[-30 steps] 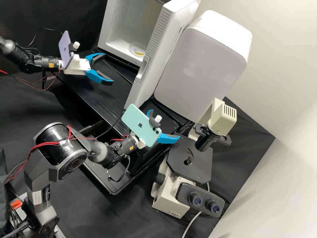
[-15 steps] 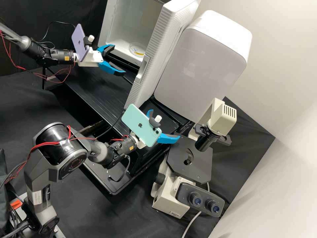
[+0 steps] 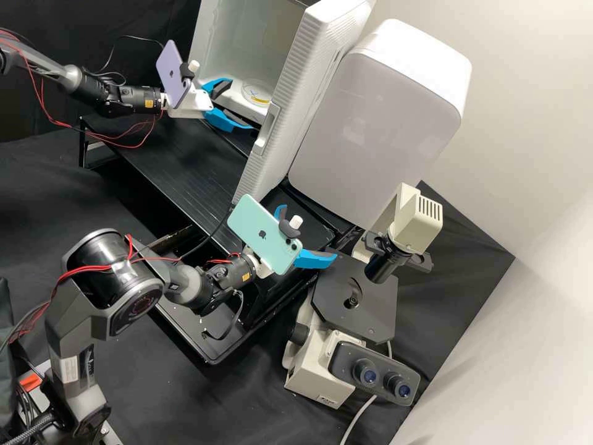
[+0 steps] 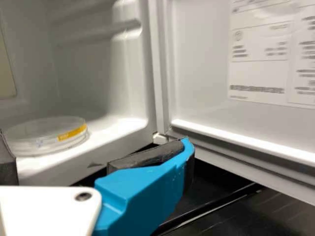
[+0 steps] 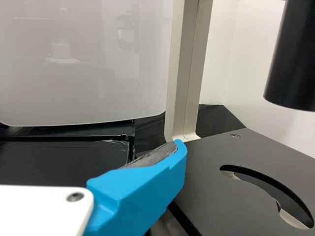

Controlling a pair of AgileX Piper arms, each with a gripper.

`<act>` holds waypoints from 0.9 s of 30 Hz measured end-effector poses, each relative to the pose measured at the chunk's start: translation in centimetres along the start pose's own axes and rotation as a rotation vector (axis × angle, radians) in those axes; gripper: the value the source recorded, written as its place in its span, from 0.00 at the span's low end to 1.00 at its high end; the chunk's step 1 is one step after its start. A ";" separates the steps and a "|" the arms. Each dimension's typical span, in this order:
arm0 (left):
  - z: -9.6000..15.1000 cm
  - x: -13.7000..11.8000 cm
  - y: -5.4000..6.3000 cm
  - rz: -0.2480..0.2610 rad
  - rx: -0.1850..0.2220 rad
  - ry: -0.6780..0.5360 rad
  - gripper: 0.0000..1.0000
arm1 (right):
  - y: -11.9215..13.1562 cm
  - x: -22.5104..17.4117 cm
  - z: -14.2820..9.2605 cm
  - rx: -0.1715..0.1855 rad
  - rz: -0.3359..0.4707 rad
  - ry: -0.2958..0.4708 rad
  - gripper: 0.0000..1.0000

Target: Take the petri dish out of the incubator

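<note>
A lab (microscope (image 3: pixel 327 364), open incubator (image 3: pixel 231 43))

Nothing properly legible, tbh. A white printed sheet (image 4: pixel 272 51) is stuck on the inside of the incubator door (image 4: pixel 197 73): several blocks of small print, all too blurry to read. The petri dish (image 4: pixel 44 135) has a yellow band (image 4: pixel 73 132) on its side, but any lettering is too small. The mint phone (image 3: pixel 262 238) carries a small dark logo, and the sticker (image 3: pixel 73 369) on the near arm's base is too tiny.

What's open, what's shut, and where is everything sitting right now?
White incubator: ribbed door swung open.
Round clear petri dish with yellow label: lying flat on the incubator floor, untouched.
Left gripper: open at the incubator's mouth, holding nothing.
Right gripper: beside the black microscope stage.
</note>
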 end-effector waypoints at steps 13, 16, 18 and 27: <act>-0.5 2.9 -0.2 0.011 -0.069 -0.018 1.00 | 0.0 0.0 0.0 0.000 0.000 0.000 1.00; -0.9 3.7 -0.4 0.001 -0.055 -0.008 1.00 | 0.0 0.0 0.0 0.000 0.000 0.000 1.00; -1.2 4.2 -0.4 -0.002 -0.051 0.000 1.00 | 0.0 0.0 0.0 0.000 0.000 0.000 1.00; -2.2 4.5 -0.2 0.009 -0.054 0.022 1.00 | 0.0 0.0 0.0 0.000 0.000 0.000 1.00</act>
